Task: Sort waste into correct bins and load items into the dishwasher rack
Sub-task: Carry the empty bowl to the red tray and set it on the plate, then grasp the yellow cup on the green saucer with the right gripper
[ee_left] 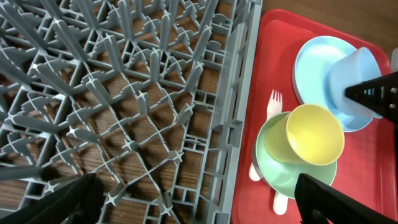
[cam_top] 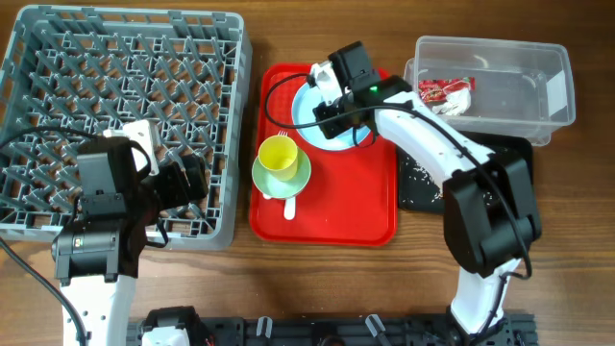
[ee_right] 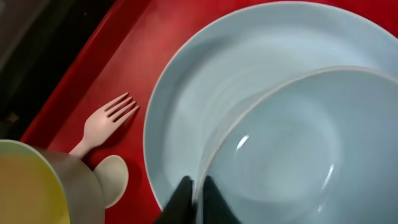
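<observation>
**Layout, left to right**

I see the rack (cam_top: pixel 58 58) at left. Beside it, the serving tray (cam_top: pixel 336 211) holds the plate (cam_top: pixel 303 115) behind and the cup (cam_top: pixel 279 154) in the saucer (cam_top: pixel 288 181) in front. The tub (cam_top: pixel 509 101), wrapper (cam_top: pixel 444 93) inside, sits right.

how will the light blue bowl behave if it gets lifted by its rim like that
The light blue bowl is probably stiff: its rim shows no bend where the right gripper pinches it. Its glossy surface may slip. Held at one edge, it will likely hang tilted.
</observation>
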Robot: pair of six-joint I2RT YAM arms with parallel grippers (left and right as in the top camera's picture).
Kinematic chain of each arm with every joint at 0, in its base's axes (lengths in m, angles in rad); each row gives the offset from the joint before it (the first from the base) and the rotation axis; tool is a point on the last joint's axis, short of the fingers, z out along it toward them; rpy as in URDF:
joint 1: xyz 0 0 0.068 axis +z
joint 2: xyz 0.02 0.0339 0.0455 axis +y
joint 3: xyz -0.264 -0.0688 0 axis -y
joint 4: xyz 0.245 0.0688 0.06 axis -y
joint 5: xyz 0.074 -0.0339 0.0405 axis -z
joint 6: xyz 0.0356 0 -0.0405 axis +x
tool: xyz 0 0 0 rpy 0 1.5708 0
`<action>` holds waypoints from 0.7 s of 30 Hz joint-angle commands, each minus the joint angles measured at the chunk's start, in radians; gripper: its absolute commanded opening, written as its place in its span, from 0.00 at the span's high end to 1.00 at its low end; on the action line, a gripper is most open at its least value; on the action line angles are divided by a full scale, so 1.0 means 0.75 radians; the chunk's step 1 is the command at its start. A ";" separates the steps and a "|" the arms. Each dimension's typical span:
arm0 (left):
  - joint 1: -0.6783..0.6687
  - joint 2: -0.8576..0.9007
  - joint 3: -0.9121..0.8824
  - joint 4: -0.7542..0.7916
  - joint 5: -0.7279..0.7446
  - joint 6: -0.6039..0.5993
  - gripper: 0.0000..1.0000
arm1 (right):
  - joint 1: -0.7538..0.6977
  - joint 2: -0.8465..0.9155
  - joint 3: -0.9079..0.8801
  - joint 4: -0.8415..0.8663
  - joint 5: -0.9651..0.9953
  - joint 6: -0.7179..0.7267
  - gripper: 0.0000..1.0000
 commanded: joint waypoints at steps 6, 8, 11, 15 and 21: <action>-0.006 -0.003 0.022 0.004 0.012 0.025 0.00 | 0.005 -0.062 0.042 -0.062 -0.103 0.108 0.72; -0.006 -0.003 0.022 0.005 0.012 0.025 0.00 | 0.002 -0.121 0.072 -0.122 -0.103 0.132 0.65; -0.006 -0.003 0.022 0.005 0.012 0.025 0.00 | 0.002 -0.220 0.108 -0.179 -0.109 0.149 0.47; -0.006 -0.003 0.022 0.005 0.012 0.025 0.00 | 0.008 -0.336 0.110 -0.195 -0.201 0.204 0.39; -0.006 -0.003 0.022 0.004 0.013 0.025 0.00 | 0.081 -0.317 0.104 -0.322 -0.256 0.283 0.41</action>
